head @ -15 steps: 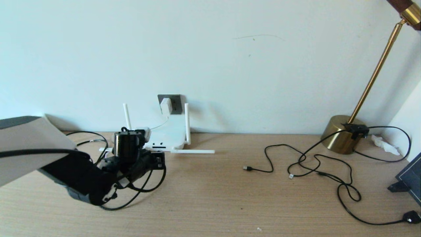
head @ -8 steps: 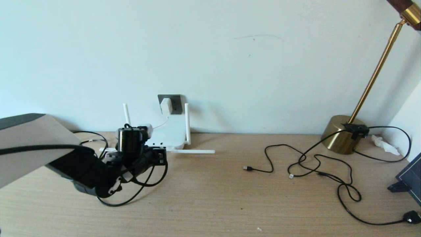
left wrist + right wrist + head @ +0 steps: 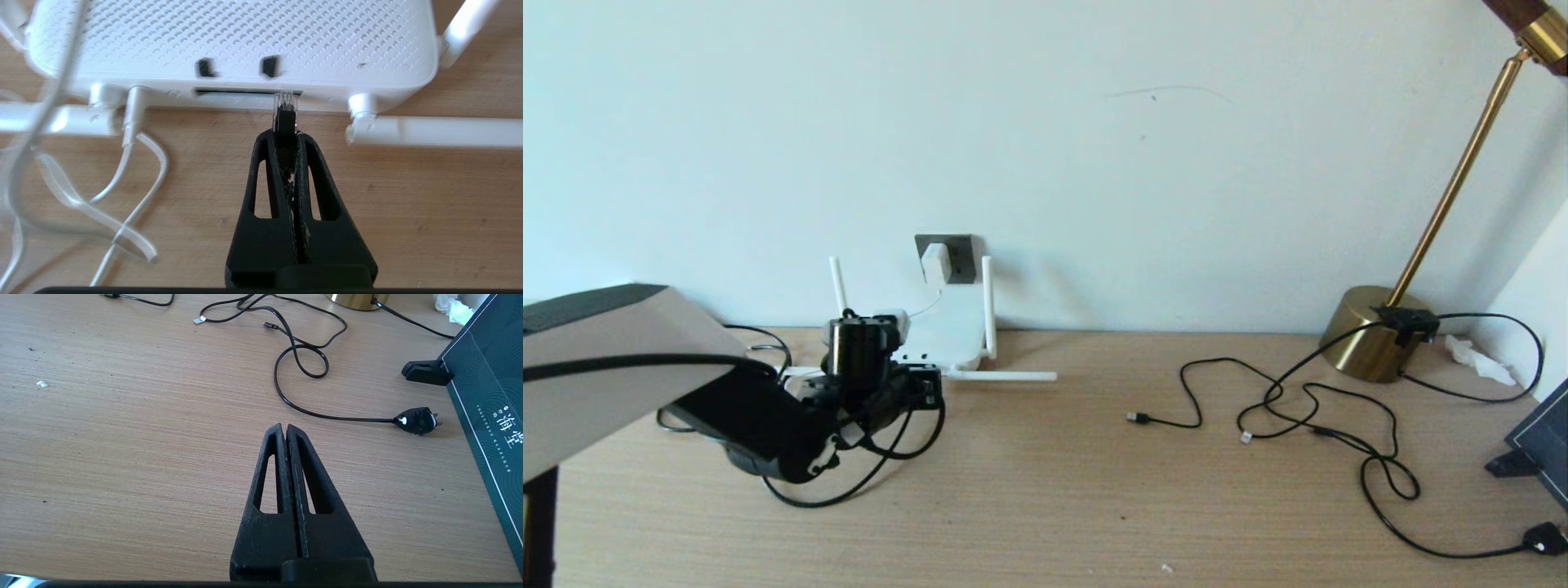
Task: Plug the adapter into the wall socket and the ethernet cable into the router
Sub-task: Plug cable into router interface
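Note:
The white adapter (image 3: 935,262) sits in the dark grey wall socket (image 3: 958,258), its thin white cord running down to the router (image 3: 947,335). The router lies flat on the desk below the socket, two antennas up and two folded along the desk. My left gripper (image 3: 284,134) is shut on the ethernet cable's plug (image 3: 283,107). The plug's clear tip touches the router's port slot (image 3: 237,92) at the near edge. The black ethernet cable (image 3: 849,488) loops under my left arm. My right gripper (image 3: 284,430) is shut on nothing, low over bare desk at the right, out of the head view.
A brass lamp base (image 3: 1372,331) stands at the back right, with thin black cords (image 3: 1307,408) sprawled across the desk before it and a black plug (image 3: 416,420). A dark box (image 3: 490,396) leans at the right edge. The white cord (image 3: 122,175) curls beside the router.
My left arm has moved forward and a little right toward the router, carrying the ethernet plug up to the port edge. The right side of the desk is unchanged.

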Controlling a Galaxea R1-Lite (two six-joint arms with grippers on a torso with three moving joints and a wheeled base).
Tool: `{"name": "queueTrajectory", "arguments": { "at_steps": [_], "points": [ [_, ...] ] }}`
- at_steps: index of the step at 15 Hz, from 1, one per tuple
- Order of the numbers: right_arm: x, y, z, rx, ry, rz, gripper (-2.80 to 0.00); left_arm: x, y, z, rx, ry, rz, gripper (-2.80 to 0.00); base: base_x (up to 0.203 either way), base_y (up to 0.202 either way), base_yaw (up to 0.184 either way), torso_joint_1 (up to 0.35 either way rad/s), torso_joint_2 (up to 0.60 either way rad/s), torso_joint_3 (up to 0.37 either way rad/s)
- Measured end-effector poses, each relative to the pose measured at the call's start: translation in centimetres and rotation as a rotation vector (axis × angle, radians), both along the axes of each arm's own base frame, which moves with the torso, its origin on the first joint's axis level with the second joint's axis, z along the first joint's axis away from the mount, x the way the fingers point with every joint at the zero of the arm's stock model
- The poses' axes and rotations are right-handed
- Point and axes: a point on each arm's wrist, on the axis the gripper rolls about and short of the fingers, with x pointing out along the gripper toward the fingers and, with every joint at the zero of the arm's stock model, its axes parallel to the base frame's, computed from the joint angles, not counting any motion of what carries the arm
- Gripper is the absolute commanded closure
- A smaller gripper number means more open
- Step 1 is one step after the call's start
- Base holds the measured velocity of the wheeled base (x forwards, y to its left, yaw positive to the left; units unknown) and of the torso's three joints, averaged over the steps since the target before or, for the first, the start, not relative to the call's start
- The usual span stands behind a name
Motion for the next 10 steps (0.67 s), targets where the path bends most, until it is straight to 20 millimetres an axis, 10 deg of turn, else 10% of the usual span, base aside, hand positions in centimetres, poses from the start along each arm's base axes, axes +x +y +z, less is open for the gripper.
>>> {"name": "queueTrajectory", "arguments": {
  "at_steps": [10],
  "points": [
    [-0.01,0.00,0.02,0.000,0.000,0.000,0.00,0.39,-0.11,-0.45,0.001,0.002,0.000,0.00,0.000,0.000,0.000,0.000,0.00,0.000]
  ]
}}
